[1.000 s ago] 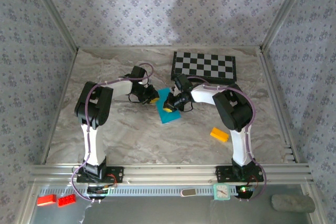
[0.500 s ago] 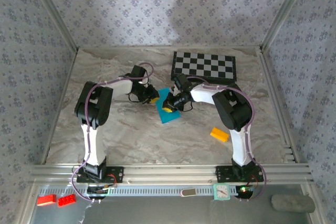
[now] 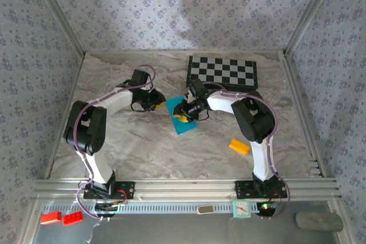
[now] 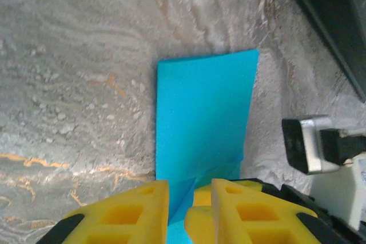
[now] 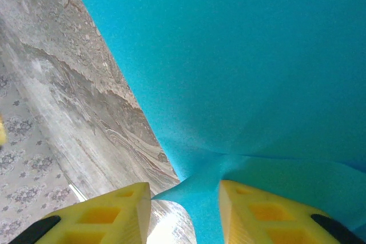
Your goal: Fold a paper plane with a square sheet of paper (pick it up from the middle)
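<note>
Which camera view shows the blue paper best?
Left wrist view: the blue paper shows its far end with clear edges and corners. From above it is small, partly under the right gripper. The right wrist view gives a close-up with one edge.

Walls (image 3: 114, 10): pale floral wallpaper, three sides. Tabletop (image 3: 143, 152): grey marble pattern. Aluminium rail (image 3: 183, 187) along near edge. Lighting apparently diffuse; faint shadow (image 3: 200, 4) on rear wall.

1. The sheet of paper (image 4: 200, 124): thin, matt cyan, smooth apart from one crease.
2. The table (image 4: 74, 55) under me: grey marbled stone look, grainy and dull.
3. My jaws' pads (image 4: 150, 199): yellow moulded plastic, matt, with square recesses.
4. The chessboard (image 3: 223, 71): smooth printed surface, dark rim.
</note>
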You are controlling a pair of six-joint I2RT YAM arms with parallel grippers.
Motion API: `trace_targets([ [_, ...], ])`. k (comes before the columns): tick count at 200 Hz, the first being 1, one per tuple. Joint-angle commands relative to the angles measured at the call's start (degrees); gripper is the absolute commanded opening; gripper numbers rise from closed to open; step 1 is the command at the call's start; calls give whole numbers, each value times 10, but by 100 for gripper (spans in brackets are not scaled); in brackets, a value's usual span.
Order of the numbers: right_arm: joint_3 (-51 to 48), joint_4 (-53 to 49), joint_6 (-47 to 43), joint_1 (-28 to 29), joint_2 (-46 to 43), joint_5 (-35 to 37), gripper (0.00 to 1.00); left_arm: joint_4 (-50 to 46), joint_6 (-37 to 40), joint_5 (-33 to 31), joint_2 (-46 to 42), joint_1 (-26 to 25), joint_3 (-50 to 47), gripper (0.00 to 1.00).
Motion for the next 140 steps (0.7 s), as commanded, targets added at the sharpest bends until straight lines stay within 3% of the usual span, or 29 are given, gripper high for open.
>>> trace_targets([
  [1, -14, -33, -5, -1, 15, 26, 38, 9, -16, 18, -23, -16, -20, 25],
  [84, -21, -30, -12, -5, 10, 24, 45, 52, -53, 34, -22, -53, -63, 20],
  [140, -25, -47, -22, -8, 12, 35, 15, 59, -59, 48, -6, -69, -54, 11],
])
